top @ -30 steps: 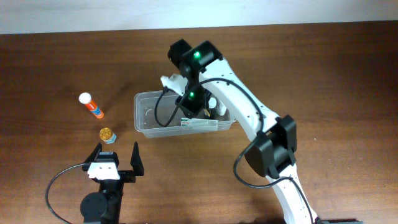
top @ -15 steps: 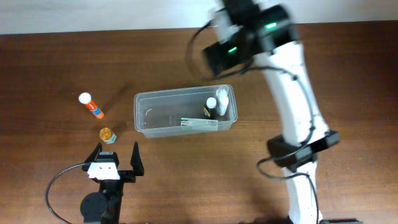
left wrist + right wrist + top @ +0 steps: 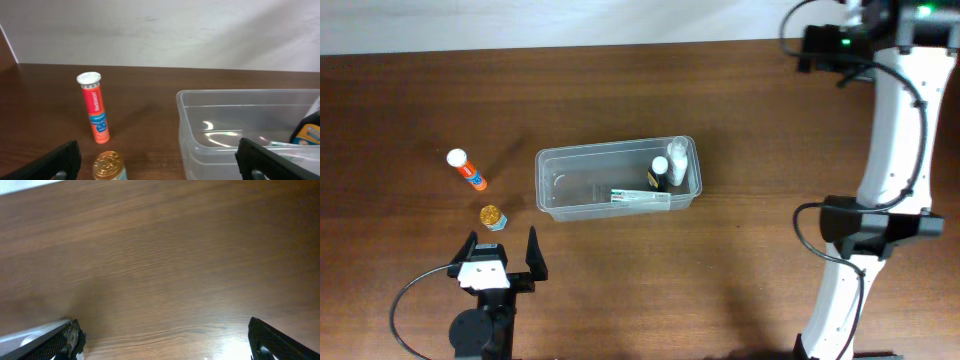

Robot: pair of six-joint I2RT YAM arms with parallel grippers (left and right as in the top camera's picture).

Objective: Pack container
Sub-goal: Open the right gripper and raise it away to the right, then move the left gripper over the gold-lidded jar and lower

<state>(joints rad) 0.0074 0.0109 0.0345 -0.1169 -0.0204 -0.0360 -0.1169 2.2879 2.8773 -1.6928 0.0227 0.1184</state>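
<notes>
Two items lie outside your container (image 3: 558,186): one orange tube (image 3: 95,114), labelled Redoxon, one gold-lidded jar (image 3: 108,165). Your left gripper (image 3: 160,154) and right gripper (image 3: 165,331) both gape.

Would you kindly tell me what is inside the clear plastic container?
At the container's right end sit a white bottle and a dark bottle; a flat white packet lies along the near wall. Anything beneath the packet is hidden.
</notes>
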